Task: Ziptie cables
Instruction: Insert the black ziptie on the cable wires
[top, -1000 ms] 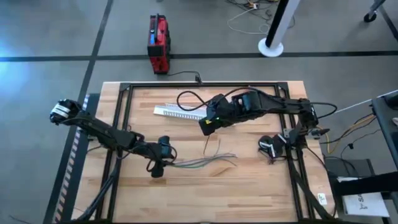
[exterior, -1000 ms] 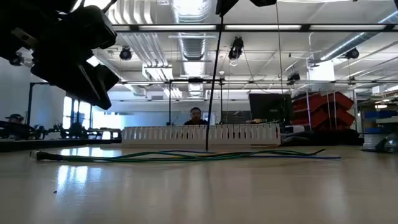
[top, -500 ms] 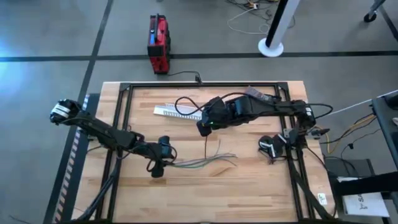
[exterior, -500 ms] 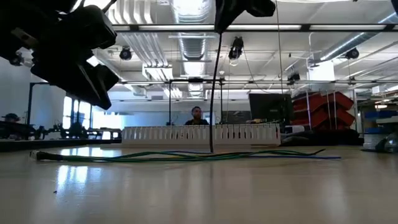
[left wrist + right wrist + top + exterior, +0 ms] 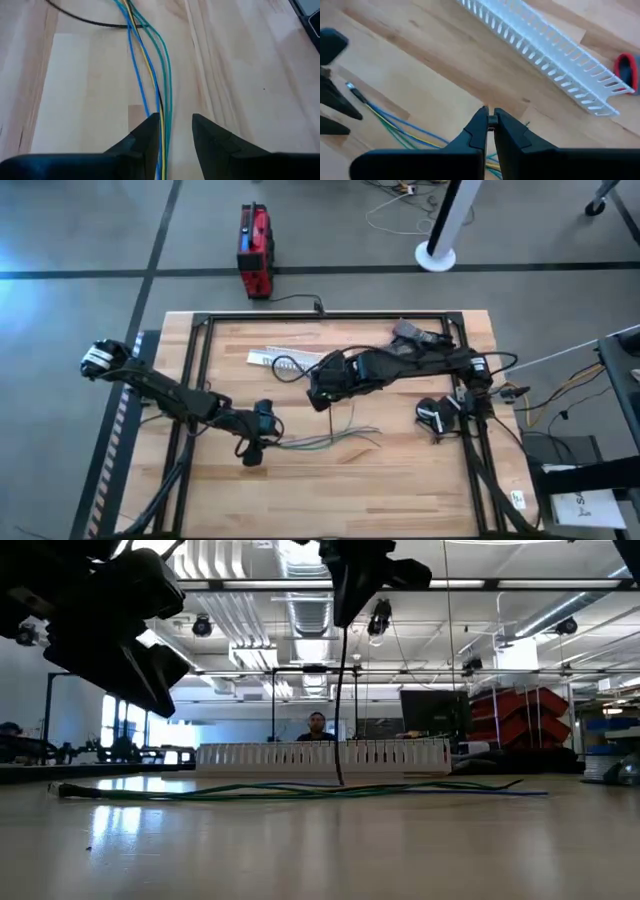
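The right gripper (image 5: pixel 322 392) is positioned over the middle of the wooden table (image 5: pixel 400 490), between the white slotted channel (image 5: pixel 285 362) and the cables (image 5: pixel 325 441). Its fingers are clenched on the upper end of the ziptie (image 5: pixel 340 710), which hangs as a thin black strip from the gripper down to the table surface; in the low view its lower tip sits just behind the cables (image 5: pixel 300 790). In the right wrist view the two fingers (image 5: pixel 479 131) are pressed nearly together around the ziptie end (image 5: pixel 491 120), with the channel (image 5: pixel 545 47) beyond.

The left gripper (image 5: pixel 252 448) is low at the left end of the cables. The left wrist view shows its fingers (image 5: pixel 148 134) released, set apart, with the blue, yellow and green cables (image 5: pixel 150 65) running between them along the table, not gripped.

The cables lie flat on the table, fanning out toward the right
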You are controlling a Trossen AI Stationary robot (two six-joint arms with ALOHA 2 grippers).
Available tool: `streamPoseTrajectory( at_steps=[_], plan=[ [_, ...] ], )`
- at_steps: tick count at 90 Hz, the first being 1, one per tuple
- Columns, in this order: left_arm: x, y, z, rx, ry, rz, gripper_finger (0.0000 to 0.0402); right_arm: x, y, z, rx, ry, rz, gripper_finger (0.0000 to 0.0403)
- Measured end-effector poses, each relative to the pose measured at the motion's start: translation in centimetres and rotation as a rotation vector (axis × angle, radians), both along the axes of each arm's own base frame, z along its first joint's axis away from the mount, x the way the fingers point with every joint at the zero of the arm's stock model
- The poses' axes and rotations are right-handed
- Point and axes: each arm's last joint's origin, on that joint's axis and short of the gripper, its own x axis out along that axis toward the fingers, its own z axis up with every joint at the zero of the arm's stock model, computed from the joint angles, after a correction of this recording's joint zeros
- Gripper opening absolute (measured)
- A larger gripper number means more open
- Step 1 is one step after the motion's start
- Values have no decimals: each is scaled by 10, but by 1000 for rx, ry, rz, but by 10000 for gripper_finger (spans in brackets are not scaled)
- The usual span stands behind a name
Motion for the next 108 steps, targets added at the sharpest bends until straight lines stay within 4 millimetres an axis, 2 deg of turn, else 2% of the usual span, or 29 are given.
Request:
streamPoseTrajectory(
  at_steps=[35,56,85,108],
  plan=[
    [-1,-18,7,-26,-101,-85,98,0,22,-4,11,2,52,7],
    [-3,-26,8,-47,-229,-145,98,1,30,-19,38,44,57,7],
    [-5,-25,4,-46,-228,-145,98,1,27,0,-32,-16,60,7],
    [-6,-27,4,-47,-228,-154,98,1,26,1,-50,-18,57,7]
  ],
)
